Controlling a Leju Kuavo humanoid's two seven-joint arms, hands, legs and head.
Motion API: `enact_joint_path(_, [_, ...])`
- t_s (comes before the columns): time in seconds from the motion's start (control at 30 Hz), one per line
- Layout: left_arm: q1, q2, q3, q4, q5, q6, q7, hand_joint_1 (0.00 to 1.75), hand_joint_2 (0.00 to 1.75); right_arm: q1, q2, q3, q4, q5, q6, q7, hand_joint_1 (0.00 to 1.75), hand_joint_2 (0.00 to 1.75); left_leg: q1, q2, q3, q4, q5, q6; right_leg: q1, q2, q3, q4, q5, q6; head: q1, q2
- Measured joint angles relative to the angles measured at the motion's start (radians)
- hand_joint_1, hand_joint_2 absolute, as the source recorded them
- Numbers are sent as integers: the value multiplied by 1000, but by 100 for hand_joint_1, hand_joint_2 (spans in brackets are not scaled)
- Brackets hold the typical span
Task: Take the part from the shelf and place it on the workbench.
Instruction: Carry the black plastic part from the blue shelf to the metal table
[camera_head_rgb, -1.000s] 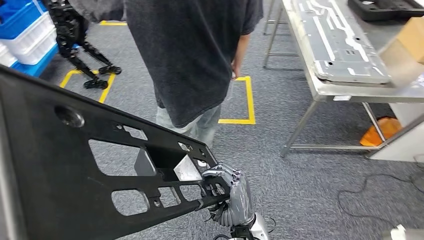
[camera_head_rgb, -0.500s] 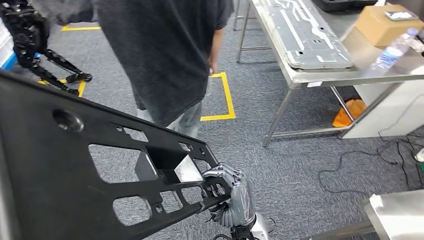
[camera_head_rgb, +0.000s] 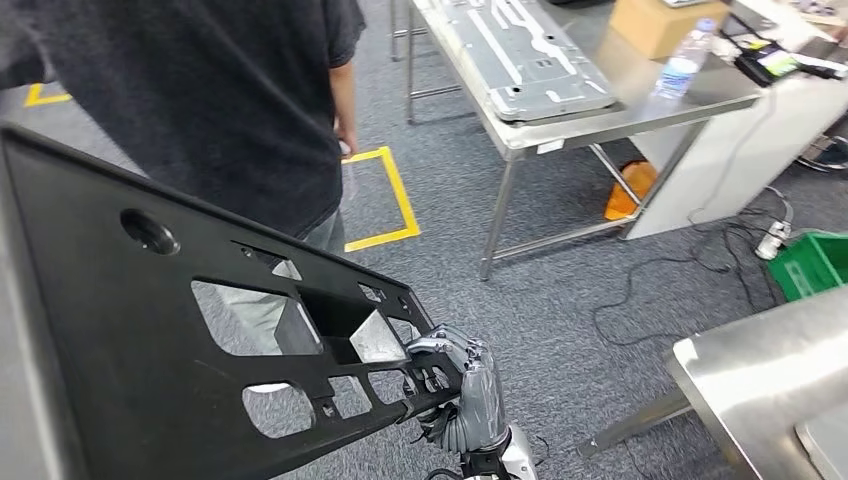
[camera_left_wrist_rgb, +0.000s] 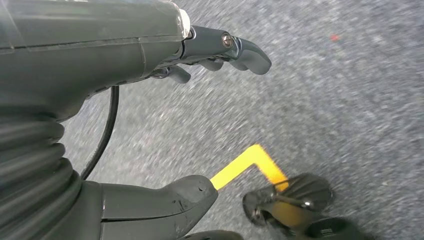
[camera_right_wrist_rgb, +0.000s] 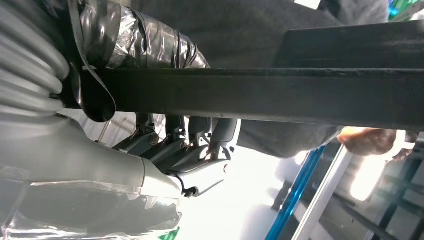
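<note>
Large flat black plastic panel with rectangular cut-outs and one round hole (camera_head_rgb: 150, 340), carried low and tilted across the left of the head view, off the floor, well apart from both tables. Right hand (camera_head_rgb: 470, 395) clasping the panel's near right edge, fingers (camera_head_rgb: 440, 347) curled over the rim; from the wrist, fingers (camera_right_wrist_rgb: 200, 135) wrapped against the underside of the dark panel edge (camera_right_wrist_rgb: 260, 97). Left hand (camera_left_wrist_rgb: 150, 100) above grey carpet, thumb and dark fingers (camera_left_wrist_rgb: 245, 50) apart, nothing between them. Person in a dark grey T-shirt (camera_head_rgb: 210, 100) standing just behind the panel. Yellow tape corner (camera_head_rgb: 385, 195) on the grey carpet floor (camera_head_rgb: 560, 330) beside the person. Steel-topped workbench (camera_head_rgb: 640, 100) further back, bearing a long grey metal panel (camera_head_rgb: 525, 55), a cardboard box (camera_head_rgb: 665, 22), a clear plastic water bottle (camera_head_rgb: 682, 60). Corner of a second steel table (camera_head_rgb: 770, 370) near right. Green crate (camera_head_rgb: 815, 265) and black cables (camera_head_rgb: 680, 270) on the floor.
</note>
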Motion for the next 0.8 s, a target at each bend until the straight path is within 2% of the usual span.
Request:
enact_joint_path(0.03, [-2,0,0,0,0,0,0,0,175,-1,0,0,0,0,0,0,175,175,2,-18,20,-44,15,4,0,10,-3,8,-4,7,0,0])
enact_joint_path(0.07, [-4,0,0,0,0,0,0,0,175,-1,0,0,0,0,0,0,175,175,1,-30,29,-65,19,9,0,19,-8,13,-6,13,0,0])
enact_joint_path(0.1, [-6,0,0,0,-1,0,0,0,175,-1,0,0,1,0,0,0,175,175,-2,-29,30,-66,17,18,0,28,-11,14,-5,19,0,0])
enact_joint_path(0.17, [-8,-1,0,0,-1,0,1,0,175,-1,0,0,1,-1,1,0,175,175,-2,-6,31,-72,24,37,-2,39,-18,15,-2,29,0,0])
enact_joint_path(0.2, [-8,-1,0,0,-1,0,3,0,175,-1,0,0,1,-3,1,0,175,175,-1,5,32,-77,29,45,-2,25,-25,29,-10,33,1,0])
enact_joint_path(0.23, [-9,-1,1,0,-2,0,6,0,175,-1,0,0,2,-6,1,0,175,175,-1,17,32,-82,33,51,-1,0,-43,62,-31,36,1,0])
enact_joint_path(0.3, [-6,-1,1,0,-5,0,19,0,175,-2,1,-1,6,-15,1,-1,175,175,-4,43,31,-85,34,57,-1,-59,-104,186,-98,42,2,0])
enact_joint_path(0.33, [-4,-1,1,0,-6,-1,26,0,175,-2,1,-1,8,-19,0,-2,175,175,-7,57,30,-86,34,58,-2,-73,-136,251,-125,44,2,0])
enact_joint_path(0.37, [0,-1,1,0,-6,-2,34,0,175,-1,1,-1,10,-21,0,-3,175,175,-9,72,29,-86,33,59,-3,-79,-157,292,-137,44,2,0])
enact_joint_path(0.4, [4,0,2,0,-6,-3,40,0,175,1,1,-2,12,-23,-2,-3,175,175,-11,86,28,-85,32,60,-3,-82,-157,295,-129,42,2,0])
enact_joint_path(0.43, [6,0,2,0,-4,-5,45,0,175,2,1,-4,13,-23,-5,-4,175,175,-12,100,29,-85,31,59,-1,-87,-137,258,-105,38,2,0])
enact_joint_path(0.47, [8,0,3,0,-2,-8,48,0,175,3,1,-5,14,-24,-9,-5,175,175,-13,112,31,-85,30,59,3,-98,-98,190,-72,32,2,0])
enact_joint_path(0.53, [8,-1,6,0,6,-15,48,0,175,5,2,-8,11,-23,-18,-9,175,175,-15,131,36,-85,27,54,17,-139,-21,51,-28,14,2,0])
enact_joint_path(0.57, [6,-1,9,0,11,-18,47,0,175,6,3,-8,9,-23,-22,-11,175,175,-15,140,38,-86,24,49,24,-153,-1,13,-21,6,2,0])
enact_joint_path(0.6, [4,-2,12,0,14,-19,45,0,175,6,3,-9,7,-22,-24,-14,175,175,-15,149,41,-87,23,44,28,-156,5,-1,-22,-1,2,0])
enact_joint_path(0.67, [-3,-2,18,0,19,-19,40,0,175,8,5,-11,5,-22,-27,-16,175,175,-14,159,47,-88,19,33,25,-133,7,-10,-15,-10,2,0])
enact_joint_path(0.7, [-7,-2,20,0,21,-19,38,0,175,9,5,-12,5,-22,-25,-16,175,175,-14,143,45,-79,11,28,20,-121,11,-17,-9,-13,2,0])
enact_joint_path(0.73, [-11,-2,23,0,22,-20,39,0,175,8,7,-12,5,-21,-22,-16,175,175,-14,116,35,-51,-8,23,14,-110,14,-24,-2,-16,2,0])
enact_joint_path(0.8, [-15,-2,26,0,21,-25,46,0,175,6,9,-12,6,-21,-14,-16,175,175,-11,59,-17,62,-70,16,8,-88,17,-29,5,-21,2,0])
